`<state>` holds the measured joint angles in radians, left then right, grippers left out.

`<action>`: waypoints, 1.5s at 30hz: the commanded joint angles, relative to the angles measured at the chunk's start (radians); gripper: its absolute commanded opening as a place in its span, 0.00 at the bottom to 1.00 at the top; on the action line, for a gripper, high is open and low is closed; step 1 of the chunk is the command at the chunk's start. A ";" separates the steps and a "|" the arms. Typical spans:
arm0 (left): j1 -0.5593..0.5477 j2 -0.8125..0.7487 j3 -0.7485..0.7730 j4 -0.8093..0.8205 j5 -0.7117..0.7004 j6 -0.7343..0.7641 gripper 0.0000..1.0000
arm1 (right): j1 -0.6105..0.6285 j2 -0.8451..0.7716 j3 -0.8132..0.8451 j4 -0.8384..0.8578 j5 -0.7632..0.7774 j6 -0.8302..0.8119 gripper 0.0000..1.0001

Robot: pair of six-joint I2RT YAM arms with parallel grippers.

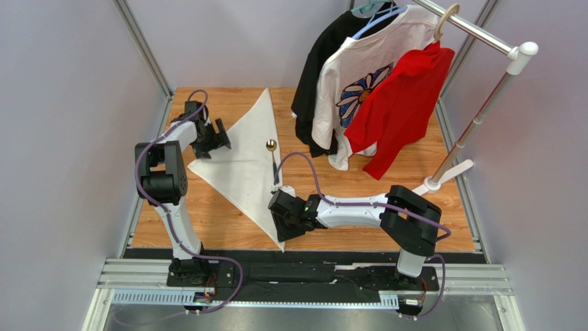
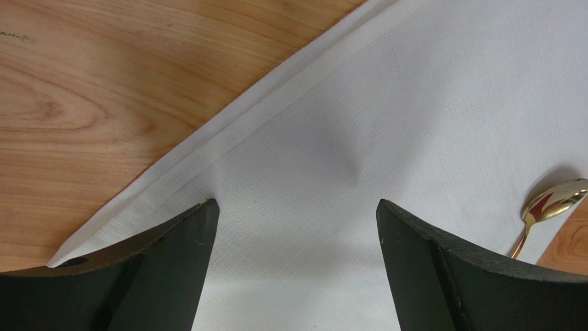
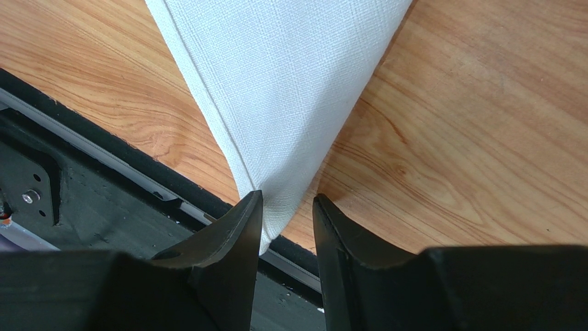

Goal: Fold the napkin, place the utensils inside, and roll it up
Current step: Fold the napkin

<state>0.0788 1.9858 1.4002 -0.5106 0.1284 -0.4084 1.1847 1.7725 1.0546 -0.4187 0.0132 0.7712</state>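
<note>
The white napkin [image 1: 241, 158] lies folded into a long triangle on the wooden table, with one point near the front edge. The spoon [image 1: 272, 155], with a gold bowl and a dark handle, lies along the napkin's right edge. My left gripper [image 1: 222, 138] is wide open and empty over the napkin's left corner [image 2: 386, 103]; the spoon bowl [image 2: 555, 198] shows at the right of that view. My right gripper [image 1: 281, 231] sits at the napkin's near tip [image 3: 276, 83]. Its jaws stand a narrow gap apart, with the tip lying against the left finger [image 3: 241, 227], not pinched.
A clothes rack at the back right holds a black shirt [image 1: 317, 62], a white flower-print T-shirt [image 1: 359, 83] and a red shirt [image 1: 404, 103]. Its white foot [image 1: 442, 179] rests on the table. The black front rail [image 3: 103, 172] runs just below the napkin tip.
</note>
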 commanded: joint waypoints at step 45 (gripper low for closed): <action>-0.051 -0.550 -0.038 -0.115 0.063 0.059 0.98 | 0.317 -0.007 0.050 0.107 0.384 -0.604 0.52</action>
<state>0.0231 1.4475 1.3567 -0.6247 0.1673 -0.3679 1.4940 1.7676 1.0561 -0.3653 0.2790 0.2222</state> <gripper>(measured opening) 0.983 0.523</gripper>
